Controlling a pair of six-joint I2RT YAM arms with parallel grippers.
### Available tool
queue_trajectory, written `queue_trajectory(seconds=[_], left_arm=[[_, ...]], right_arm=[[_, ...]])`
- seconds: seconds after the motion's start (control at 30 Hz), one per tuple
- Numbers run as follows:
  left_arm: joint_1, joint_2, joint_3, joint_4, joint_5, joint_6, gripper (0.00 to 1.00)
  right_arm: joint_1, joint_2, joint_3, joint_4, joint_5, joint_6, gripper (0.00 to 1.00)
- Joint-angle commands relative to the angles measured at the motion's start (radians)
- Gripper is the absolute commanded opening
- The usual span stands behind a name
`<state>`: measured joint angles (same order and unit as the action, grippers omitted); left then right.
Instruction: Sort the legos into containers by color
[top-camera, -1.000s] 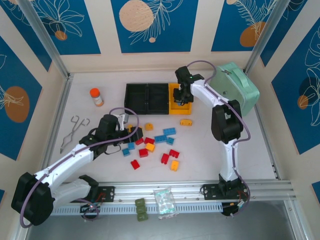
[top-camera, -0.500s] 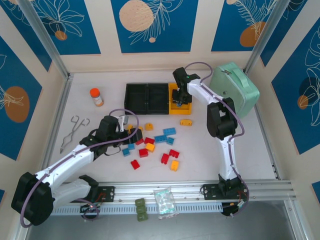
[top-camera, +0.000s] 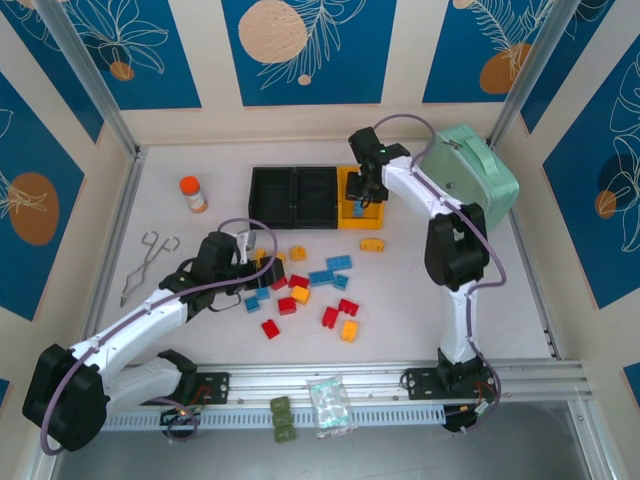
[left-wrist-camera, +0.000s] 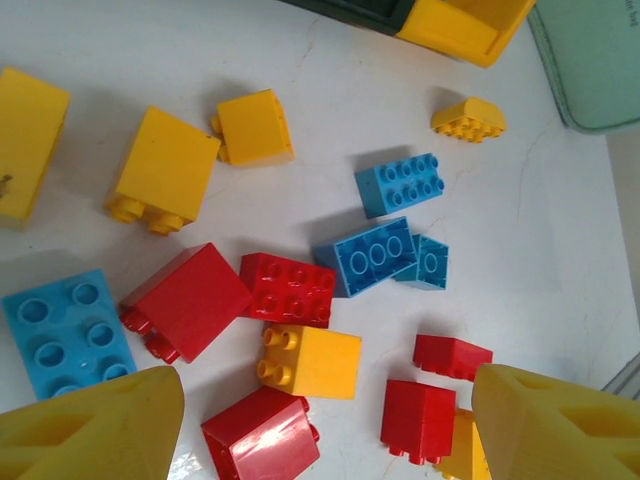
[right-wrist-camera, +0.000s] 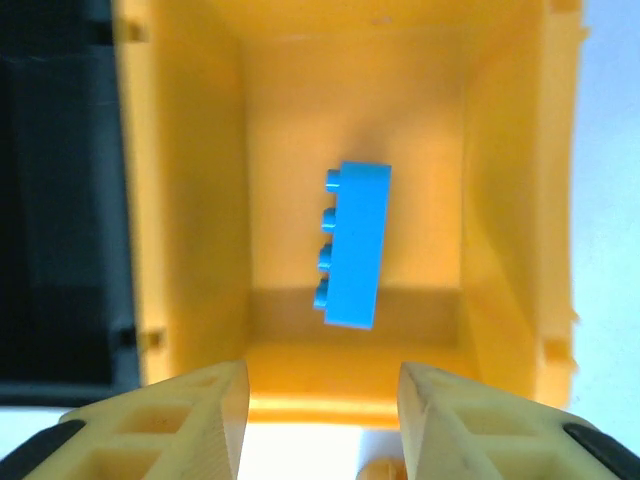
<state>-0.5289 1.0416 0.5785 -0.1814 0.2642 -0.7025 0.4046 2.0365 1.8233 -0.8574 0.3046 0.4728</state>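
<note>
Closest to the arm bases, left gripper low over the scattered legos. Jaws spread wide, gripping nothing. Red, yellow and blue bricks loose on the white surface just beneath, some touching, some apart.

Farther back, right gripper poised above the yellow-orange bin, rightmost of the three joined containers. Jaws pinched tight a second ago, now parted to a narrow gap and empty.

Blue brick let go, now inside that bin's walls, turned on its side with studs toward the black neighbours.

Likely meaning for the task: one blue piece sorted, with the yellow-orange bin serving as the blue container.

To its left, two black bins. No brick to be made out in either from above, though dark interiors hard to read.

Bulk of the pile not yet sorted, with red and yellow apparently left for the black pair.
</note>
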Motion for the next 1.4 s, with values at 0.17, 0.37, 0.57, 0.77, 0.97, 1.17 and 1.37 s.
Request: queue_trajectory(seconds=[0.17,0.37,0.57,0.77,0.97,1.17,1.37], left_arm=[[-0.011,0.013,0.040,-0.072,-0.032,-0.002,0.74],[-0.013,0.024,0.050,-0.098,-0.012,0.009,0.74],[-0.029,0.021,0.052,-0.138,0.023,0.046,0.74],[-0.064,0.026,0.039,-0.152,0.046,0.081,0.74],[-0.089,0.037,0.013,-0.121,0.030,0.068,0.74],[-0.094,0.051,-0.007,-0.078,0.030,0.049,0.74],[-0.099,0.042,-0.043,-0.044,0.026,0.029,0.74]], right_arm=[[0.063,-0.289,-0.241,0.082,0.005,0.006,0.46],[0.100,-0.462,-0.444,0.116,-0.022,0.029,0.55],[0.127,-0.593,-0.626,0.095,-0.093,0.076,0.59],[0.202,-0.667,-0.820,0.110,-0.167,0.212,0.67],[0.332,-0.656,-0.933,0.182,-0.153,0.412,0.76],[0.391,-0.589,-0.953,0.230,-0.116,0.539,0.79],[0.397,-0.493,-0.922,0.218,-0.101,0.564,0.77]])
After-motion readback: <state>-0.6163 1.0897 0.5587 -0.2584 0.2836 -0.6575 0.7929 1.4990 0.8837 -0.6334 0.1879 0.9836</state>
